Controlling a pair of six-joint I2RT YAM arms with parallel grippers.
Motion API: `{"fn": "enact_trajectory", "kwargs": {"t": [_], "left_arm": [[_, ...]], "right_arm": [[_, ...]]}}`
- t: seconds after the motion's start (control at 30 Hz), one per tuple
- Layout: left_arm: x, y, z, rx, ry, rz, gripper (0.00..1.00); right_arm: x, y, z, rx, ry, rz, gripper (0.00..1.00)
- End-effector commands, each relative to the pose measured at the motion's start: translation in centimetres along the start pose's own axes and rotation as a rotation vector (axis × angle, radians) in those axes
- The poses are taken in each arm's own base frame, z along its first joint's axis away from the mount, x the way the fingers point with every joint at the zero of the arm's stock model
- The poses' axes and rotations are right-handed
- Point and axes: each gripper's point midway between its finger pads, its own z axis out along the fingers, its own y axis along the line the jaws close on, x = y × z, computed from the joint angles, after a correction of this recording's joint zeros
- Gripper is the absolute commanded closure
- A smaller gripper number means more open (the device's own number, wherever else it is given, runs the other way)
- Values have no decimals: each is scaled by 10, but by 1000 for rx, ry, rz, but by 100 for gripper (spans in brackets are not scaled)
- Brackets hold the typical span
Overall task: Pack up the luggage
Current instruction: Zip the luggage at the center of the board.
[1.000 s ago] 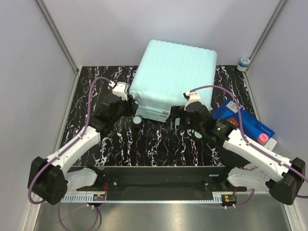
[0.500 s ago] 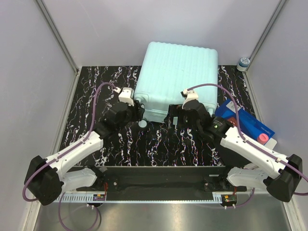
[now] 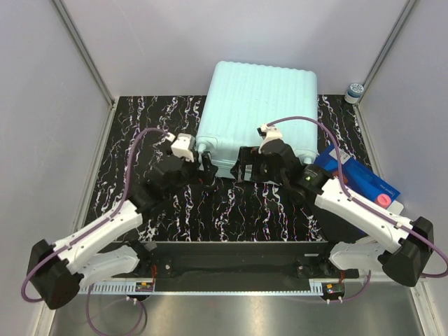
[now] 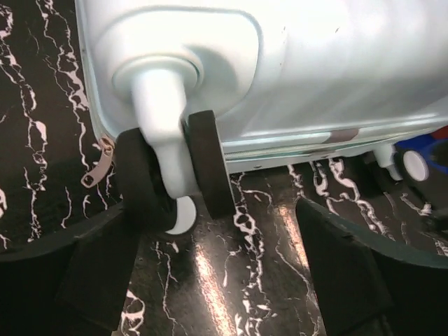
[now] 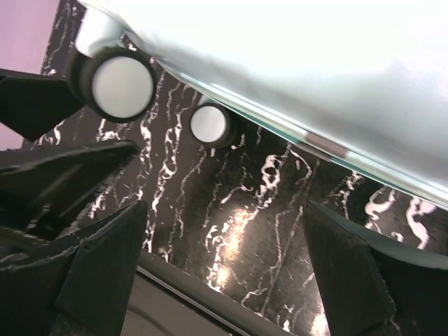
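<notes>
The luggage (image 3: 255, 112) is a mint-green ribbed hard-shell case lying flat and closed at the back of the black marbled table (image 3: 133, 126), its twin-tyred caster wheel (image 4: 210, 164) at the near left corner. The left gripper (image 3: 201, 166) is spread wide, the wheel just off one finger and unclamped; the right gripper (image 3: 246, 168) gapes empty at the near edge. Since a second ago the case has swung squarer and slightly to the right, and both grippers have moved closer together
</notes>
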Motion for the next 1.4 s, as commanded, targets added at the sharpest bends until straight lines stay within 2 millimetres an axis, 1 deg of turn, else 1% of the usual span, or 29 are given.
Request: {"fn": "enact_trajectory", "kwargs": {"t": [0.0, 0.03, 0.07, 0.1, 0.17, 0.2, 0.23, 0.27, 0.3, 0.33, 0.37, 0.4, 0.43, 0.47, 0.53, 0.57, 0.63, 0.67, 0.7, 0.8, 0.83, 0.87, 1.03, 1.07, 1.13, 1.17, 1.23, 1.3, 1.37], "left_arm": [[-30, 17, -24, 14, -104, -79, 1], [-32, 24, -28, 0, -117, -92, 1], [-39, 30, -35, -13, -147, -105, 1], [-41, 49, -37, -69, -162, -135, 1], [-44, 68, -43, -118, -183, -169, 1], [-45, 86, -44, -163, -194, -194, 1], [-46, 95, -43, -188, -196, -204, 1], [-44, 114, -43, -240, -203, -223, 1], [-46, 119, -41, -241, -217, -230, 1], [-44, 127, -36, -250, -218, -238, 1], [-43, 139, -33, -257, -247, -261, 1], [-38, 146, -29, -262, -246, -278, 1], [-26, 160, -27, -285, -244, -312, 1], [-34, 156, -24, -227, -283, -305, 1], [-25, 164, -17, -227, -274, -300, 1], [-27, 164, -15, -216, -280, -286, 1], [-18, 168, -8, -219, -255, -258, 1], [-21, 168, -7, -210, -270, -245, 1], [-18, 167, -5, -200, -270, -232, 1], [-11, 166, -4, -180, -281, -193, 1], [-13, 164, -4, -164, -290, -164, 1], [-12, 163, -3, -155, -291, -147, 1], [-1, 158, 0, -108, -266, -70, 1], [2, 158, 2, -105, -255, -71, 1], [2, 154, 2, -80, -253, -67, 1], [2, 153, 1, -73, -257, -64, 1], [2, 147, 0, -43, -257, -50, 1], [3, 142, -1, -14, -258, -49, 1], [2, 139, -2, -1, -262, -44, 1]], "right_arm": [[-29, 39, -3, -90, -71, 10, 3], [-29, 48, -2, -103, -72, -1, 3], [-30, 50, 0, -94, -79, -4, 3], [-32, 54, 1, -95, -81, -5, 3], [-32, 69, 7, -99, -84, -13, 3], [-31, 76, 9, -101, -84, -17, 3], [-31, 87, 14, -95, -90, -26, 3], [-30, 93, 17, -95, -91, -29, 3], [-31, 99, 25, -78, -97, -15, 3], [-27, 108, 27, -87, -86, -14, 3], [-26, 112, 31, -82, -86, -6, 3], [-28, 114, 39, -56, -96, 18, 3], [-24, 118, 42, -52, -91, 18, 3], [-24, 124, 50, -43, -88, 28, 3], [-18, 124, 57, -1, -79, 21, 3], [-22, 123, 64, 41, -102, 27, 3], [-20, 117, 70, 96, -101, 20, 3], [-22, 119, 77, 112, -109, 23, 3], [-21, 118, 80, 130, -106, 19, 3], [-22, 112, 93, 206, -122, 19, 3], [-23, 113, 99, 224, -129, 23, 3], [-23, 109, 102, 253, -139, 16, 3], [-25, 107, 124, 331, -156, -14, 3], [-21, 102, 126, 360, -137, -34, 4], [-19, 100, 131, 389, -129, -46, 5], [-15, 97, 130, 404, -112, -58, 6], [-10, 94, 133, 419, -90, -60, 10], [-7, 92, 133, 432, -84, -60, 16], [-5, 86, 132, 459, -78, -73, 19]]}}
